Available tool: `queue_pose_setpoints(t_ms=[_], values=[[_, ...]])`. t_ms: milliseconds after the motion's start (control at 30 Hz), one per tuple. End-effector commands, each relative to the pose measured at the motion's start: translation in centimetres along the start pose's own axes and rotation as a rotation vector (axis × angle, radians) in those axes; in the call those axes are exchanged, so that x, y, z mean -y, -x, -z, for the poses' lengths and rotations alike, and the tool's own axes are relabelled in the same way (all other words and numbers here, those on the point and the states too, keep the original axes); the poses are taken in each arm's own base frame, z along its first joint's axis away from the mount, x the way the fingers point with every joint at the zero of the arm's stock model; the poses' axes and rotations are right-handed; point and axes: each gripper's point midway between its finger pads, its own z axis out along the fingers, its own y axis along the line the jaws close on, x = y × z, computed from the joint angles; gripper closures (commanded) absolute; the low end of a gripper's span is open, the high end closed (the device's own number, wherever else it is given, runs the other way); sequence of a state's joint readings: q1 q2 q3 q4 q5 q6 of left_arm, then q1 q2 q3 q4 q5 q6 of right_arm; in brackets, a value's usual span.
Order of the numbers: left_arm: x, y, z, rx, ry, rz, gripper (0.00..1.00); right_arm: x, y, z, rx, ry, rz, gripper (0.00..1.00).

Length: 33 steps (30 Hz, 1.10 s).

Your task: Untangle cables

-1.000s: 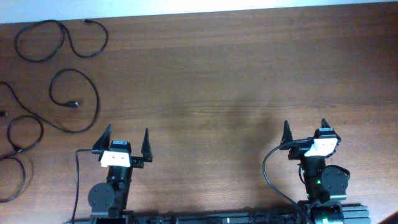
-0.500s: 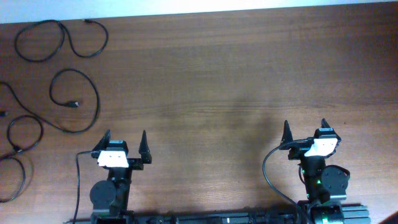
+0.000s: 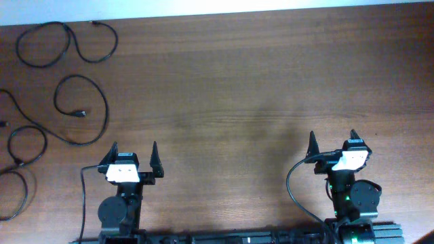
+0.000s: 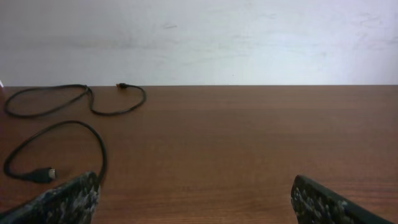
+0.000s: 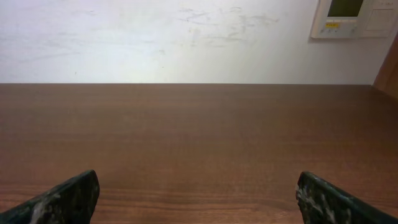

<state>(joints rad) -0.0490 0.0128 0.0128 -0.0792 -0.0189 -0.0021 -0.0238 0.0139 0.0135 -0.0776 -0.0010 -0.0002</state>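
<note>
Overhead view: two arms sit at the near edge of a brown table [image 3: 244, 81], well apart from each other.
Left gripper [image 3: 134, 146]: jaws spread wide, nothing between them, tips pointing at the far edge.
Right gripper [image 3: 332, 134]: jaws spread just as wide, nothing held, tips pointing the same way.
Cables [image 3: 81, 113]: thin black cords lying flat in loose curls, all ahead and to the left of the left gripper, well apart from the right gripper. None touches a finger.
Nearest cable: an open loop just ahead-left of the left gripper, its plug end lying inside the curve.
Far cable [image 3: 96, 24]: well ahead-left of the left gripper, near the far left corner. A closed loop runs into a wider bend that ends in a small plug.
Side cables [image 3: 28, 127]: straight out to the left of the left gripper, at the table's left edge, looped and partly cut off by the frame. Whether they cross each other is not clear.
Left wrist view: both fingers [image 4: 62, 202] show at the bottom corners with bare wood between them. The nearest cable [image 4: 42, 175] curves past just beside the left finger, and the far cable [image 4: 122, 85] lies ahead-left by the table's back edge.
Right wrist view: fingers [image 5: 68, 196] at the bottom corners, bare wood between and ahead.
Wall [image 5: 186, 37]: pale and scuffed, beyond the table's far edge.
Panel [image 5: 354, 18]: white, on the wall ahead-right of the right gripper.
</note>
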Motion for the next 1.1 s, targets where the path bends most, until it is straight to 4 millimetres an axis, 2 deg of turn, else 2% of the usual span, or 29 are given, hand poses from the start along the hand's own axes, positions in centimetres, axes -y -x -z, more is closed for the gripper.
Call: queue_pose_setpoints(t_ms=[0, 1067], values=[[-0.27, -0.18, 0.01, -0.002, 0.013, -0.033, 0.01, 0.24, -0.25, 0.0, -0.002, -0.013, 0.0, 0.02], [-0.1, -0.15, 0.01, -0.001, 0.003, -0.033, 0.02, 0.24, -0.25, 0.0, -0.002, -0.013, 0.0, 0.01]])
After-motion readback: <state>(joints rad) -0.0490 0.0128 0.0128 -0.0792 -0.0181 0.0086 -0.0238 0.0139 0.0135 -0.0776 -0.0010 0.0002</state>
